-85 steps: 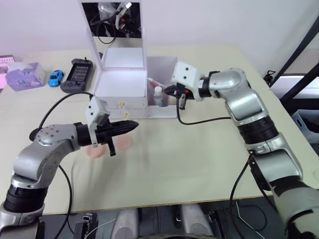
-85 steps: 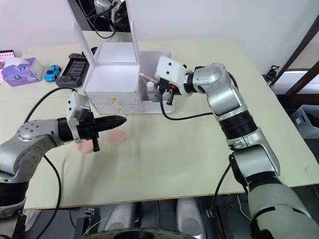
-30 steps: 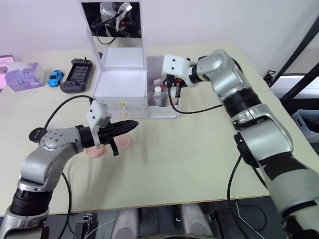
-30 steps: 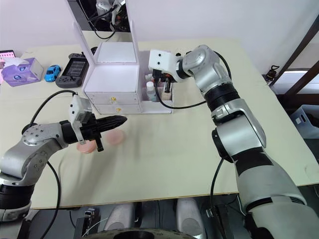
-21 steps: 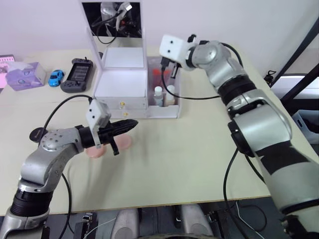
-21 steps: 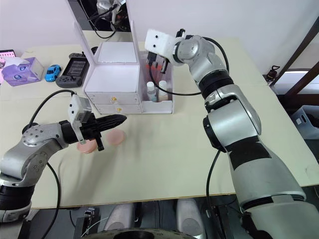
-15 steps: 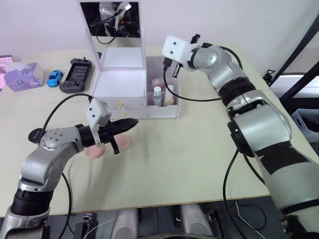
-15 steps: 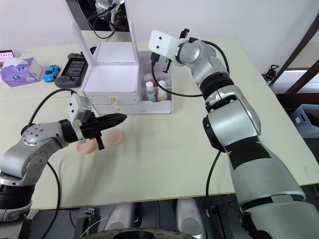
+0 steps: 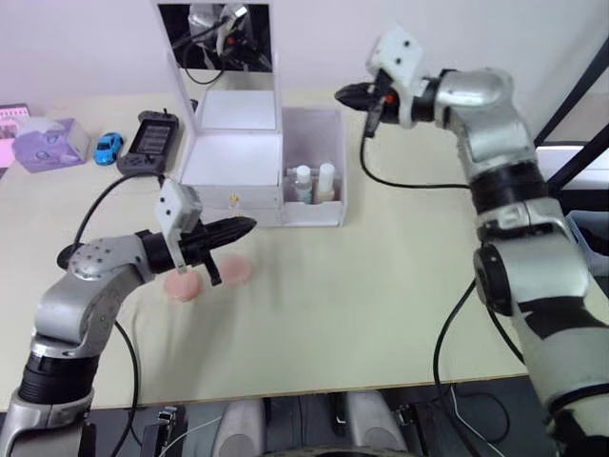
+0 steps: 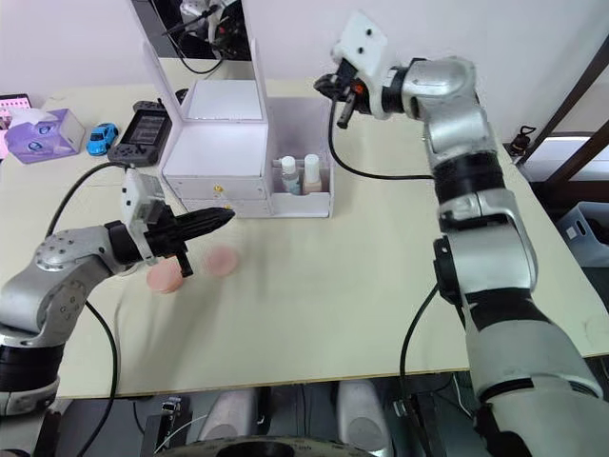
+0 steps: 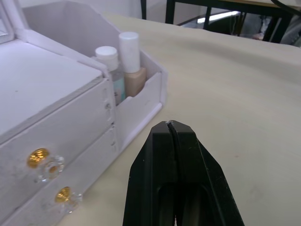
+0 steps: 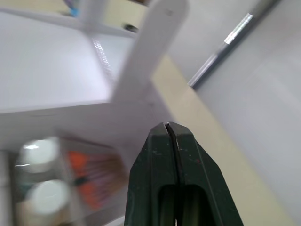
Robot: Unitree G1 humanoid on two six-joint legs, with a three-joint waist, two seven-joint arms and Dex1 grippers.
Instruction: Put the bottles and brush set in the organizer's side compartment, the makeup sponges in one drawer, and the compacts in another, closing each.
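The white organizer [image 9: 233, 152] stands at the back of the table with its mirror upright and both gold-knobbed drawers [image 11: 37, 157] shut. In its side compartment [image 9: 319, 205] the two bottles [image 10: 288, 174] [image 10: 311, 171] stand side by side. The brush set [image 12: 89, 181] shows behind them as orange bristles. Two pink makeup sponges [image 9: 181, 286] [image 9: 235, 270] lie on the table in front of the drawers. My left gripper [image 9: 249, 227] hovers shut and empty just above the sponges, pointing right, past the front of the drawers. My right gripper [image 9: 341, 93] is shut and empty, raised behind and to the right of the compartment. A black compact partly shows at the left, beside my left arm.
At the back left lie a purple tissue box [image 9: 43, 145], a blue toy car [image 9: 107, 146] and a black handheld console [image 9: 147, 141]. A small dark round thing [image 9: 195, 103] sits behind the organizer by the mirror's left edge. The table [image 9: 400, 286] runs bare to the right.
My right gripper has lifted out of the side compartment and swung up and to the right, away from the organizer. My left gripper has edged a little toward the drawers.
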